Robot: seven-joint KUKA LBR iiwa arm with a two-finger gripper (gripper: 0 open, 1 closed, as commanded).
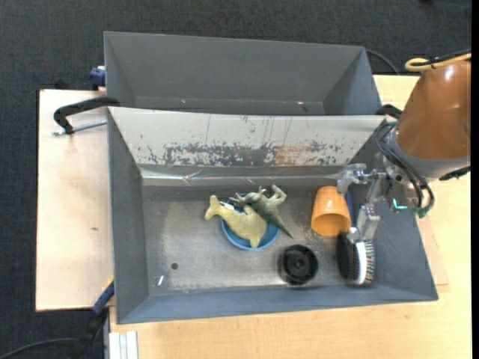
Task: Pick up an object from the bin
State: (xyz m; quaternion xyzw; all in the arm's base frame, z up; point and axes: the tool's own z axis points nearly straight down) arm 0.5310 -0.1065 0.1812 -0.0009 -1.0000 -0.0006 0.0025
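Pincer (367,229) hangs low at the right end of the grey bin (150,223), just above a black hairbrush (354,260) lying by the front right corner, with an orange cup (330,211) just beside it. Released or clenched? Can't tell from here. Nothing lifted yet, I'd say; next it needs to settle squarely on the brush. The bin's metal is scuffed, with a pale table (262,339) beneath and dark carpet (45,21) around.
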